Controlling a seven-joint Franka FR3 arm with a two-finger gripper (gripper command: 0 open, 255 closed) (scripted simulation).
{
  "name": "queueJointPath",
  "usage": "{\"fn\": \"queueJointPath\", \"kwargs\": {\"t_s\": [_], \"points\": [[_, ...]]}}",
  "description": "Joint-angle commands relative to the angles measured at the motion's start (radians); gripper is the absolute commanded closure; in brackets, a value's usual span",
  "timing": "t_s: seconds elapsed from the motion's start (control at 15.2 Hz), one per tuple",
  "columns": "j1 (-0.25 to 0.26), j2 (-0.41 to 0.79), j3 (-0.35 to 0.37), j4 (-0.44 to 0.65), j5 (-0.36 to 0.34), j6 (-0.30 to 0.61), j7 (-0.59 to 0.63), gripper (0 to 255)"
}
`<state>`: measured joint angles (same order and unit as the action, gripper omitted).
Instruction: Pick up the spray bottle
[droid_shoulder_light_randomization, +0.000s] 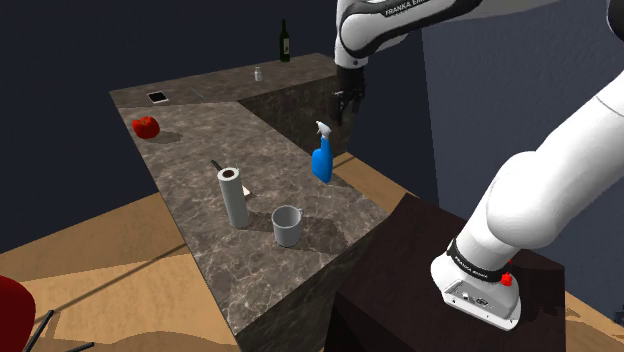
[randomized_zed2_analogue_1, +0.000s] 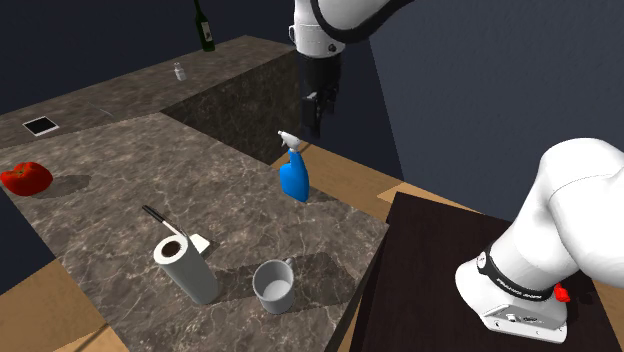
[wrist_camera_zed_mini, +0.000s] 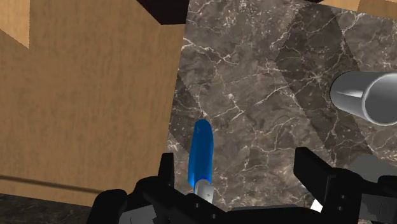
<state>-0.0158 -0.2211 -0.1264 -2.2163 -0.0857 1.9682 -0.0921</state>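
My fingers stand apart, clasping nothing, as I hang above the blue spray bottle. It stands upright near the edge of the dark marble table, nearer one finger than the other; a grey cup and a paper roll stand farther along.

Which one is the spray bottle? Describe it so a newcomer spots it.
On the dark marbled counter, look to its edge nearest the arm, below the gripper. The spray bottle stands upright there: the only blue thing, with a white trigger head, unlike the grey cup and paper roll.
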Motion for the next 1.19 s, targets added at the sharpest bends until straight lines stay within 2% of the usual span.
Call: {"fn": "queueJointPath", "kwargs": {"t_s": [0.0,0.33,0.92,0.99,1.12], "points": [[0.000,0.084,-0.005,0.045,0.004,0.041,-0.003,0],[-0.006,0.263,-0.014,0.157,0.016,0.115,-0.014,0],[-0.008,0.308,-0.015,0.104,0.019,0.212,-0.012,0],[-0.007,0.305,-0.014,0.101,0.018,0.212,-0.010,255],[-0.008,0.307,-0.014,0.102,0.018,0.213,-0.011,255]]}}
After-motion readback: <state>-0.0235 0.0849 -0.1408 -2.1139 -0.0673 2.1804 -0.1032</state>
